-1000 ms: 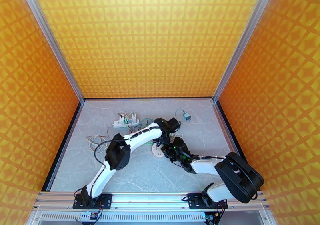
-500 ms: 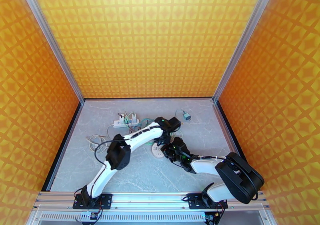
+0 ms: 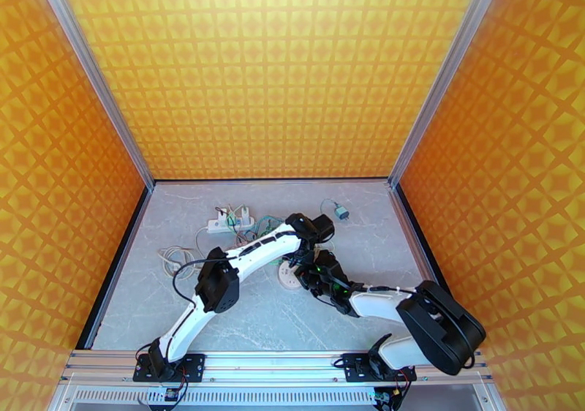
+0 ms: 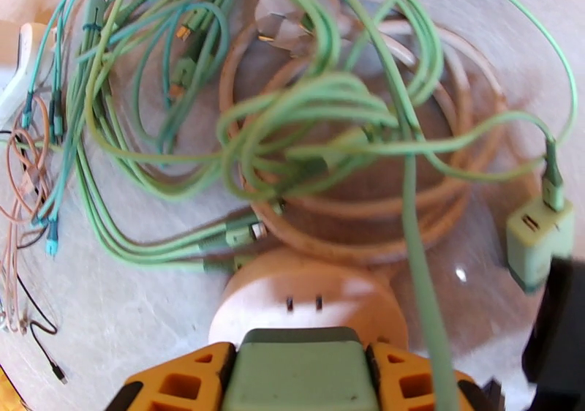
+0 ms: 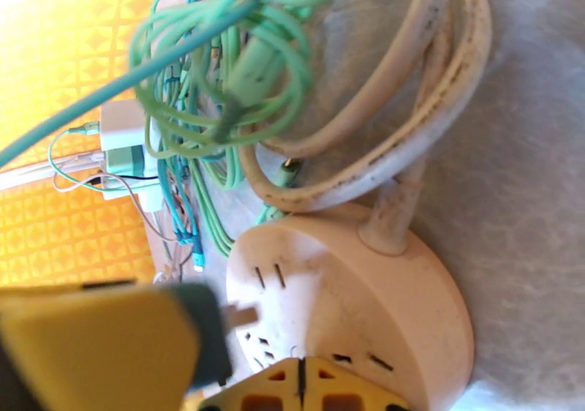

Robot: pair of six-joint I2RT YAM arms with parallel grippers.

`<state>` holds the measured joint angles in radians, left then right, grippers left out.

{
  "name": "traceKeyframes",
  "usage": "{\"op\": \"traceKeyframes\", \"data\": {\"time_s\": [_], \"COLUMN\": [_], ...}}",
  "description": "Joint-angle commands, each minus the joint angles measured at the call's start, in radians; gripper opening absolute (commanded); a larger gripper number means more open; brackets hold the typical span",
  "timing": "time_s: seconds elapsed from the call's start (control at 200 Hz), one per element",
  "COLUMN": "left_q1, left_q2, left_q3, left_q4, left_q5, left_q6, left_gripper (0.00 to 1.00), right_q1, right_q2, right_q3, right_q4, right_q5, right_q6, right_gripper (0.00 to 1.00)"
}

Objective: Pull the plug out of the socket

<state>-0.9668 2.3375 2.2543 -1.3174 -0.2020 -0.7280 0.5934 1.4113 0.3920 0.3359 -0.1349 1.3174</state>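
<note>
Left hand (image 4: pixel 300 352): orange fingers clamped on either flank of the plug (image 4: pixel 300 379), partly closed to its width. Plug was a blocky grey-green body with rounded edges, flat on the face toward the camera.

Right hand (image 5: pixel 300 380): yellow fingers fully closed, nothing between them, tips at the near rim of the socket (image 5: pixel 365 310).

Plug position: directly at the socket's near edge, just over its top face. Socket was a round cream puck lying flat on the desk (image 3: pixel 351 215), with pairs of slots in its top.

Orientation: plug's long axis ran across between the left fingers, and its pin side faced the socket.

View differences:
- The right wrist camera caught one flat prong (image 5: pixel 241 316) bare between plug body and socket face. Could not tell whether its tip sat in a slot.
- The left wrist camera hid the prong behind the plug body but showed two free slots just beyond it.
- The left wrist camera also showed a green charger (image 4: pixel 537 240) off to the right.

Beyond the socket: thick pale cord (image 5: pixel 431 105) coiled, with tangled green cables (image 4: pixel 322 105) over it. White power strip (image 5: pixel 121 131) further off.
</note>
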Motion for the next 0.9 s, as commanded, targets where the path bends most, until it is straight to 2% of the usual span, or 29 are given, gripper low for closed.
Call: {"op": "traceKeyframes", "data": {"time_s": [0.0,0.035,0.155,0.195,0.255,0.33,0.44,0.515,0.585,0.71,0.735,0.895], "left_q1": [0.013,0.018,0.03,0.033,0.036,0.035,0.033,0.028,0.021,0.001,-0.005,-0.059], "left_q2": [-0.099,-0.106,-0.125,-0.129,-0.13,-0.125,-0.098,-0.062,-0.028,0.014,0.018,0.033], "left_q3": [-0.004,-0.003,0.0,0.002,0.006,0.013,0.05,0.098,0.143,0.176,0.172,0.121], "left_q4": [0.02,0.021,0.03,0.037,0.055,0.092,0.134,0.14,0.137,0.13,0.13,0.138], "left_q5": [0.054,0.057,0.058,0.06,0.062,0.083,0.115,0.13,0.15,0.184,0.192,0.247], "left_q6": [0.002,0.002,0.009,0.017,0.033,0.067,0.115,0.138,0.158,0.165,0.163,0.155], "left_gripper": [0.0,0.0,0.0,0.0,0.0,0.01,0.03,0.03,0.03,0.03,0.03,0.03], "right_q1": [-0.007,-0.011,-0.032,-0.041,-0.055,-0.072,-0.099,-0.114,-0.122,-0.133,-0.134,-0.141], "right_q2": [-0.049,-0.087,-0.221,-0.27,-0.341,-0.425,-0.534,-0.6,-0.655,-0.727,-0.737,-0.771], "right_q3": [-0.003,0.02,0.095,0.113,0.14,0.174,0.213,0.225,0.234,0.249,0.251,0.259], "right_q4": [-0.359,-0.405,-0.561,-0.601,-0.672,-0.781,-0.954,-1.029,-1.096,-1.194,-1.211,-1.265], "right_q5": [0.085,0.102,0.169,0.187,0.222,0.283,0.386,0.432,0.477,0.541,0.553,0.608], "right_q6": [-0.101,-0.122,-0.2,-0.224,-0.261,-0.296,-0.327,-0.345,-0.344,-0.342,-0.338,-0.336], "right_gripper": [0.0,0.0,0.1,0.15,0.29,0.34,0.49,0.56,0.67,0.7,0.73,0.79]}}
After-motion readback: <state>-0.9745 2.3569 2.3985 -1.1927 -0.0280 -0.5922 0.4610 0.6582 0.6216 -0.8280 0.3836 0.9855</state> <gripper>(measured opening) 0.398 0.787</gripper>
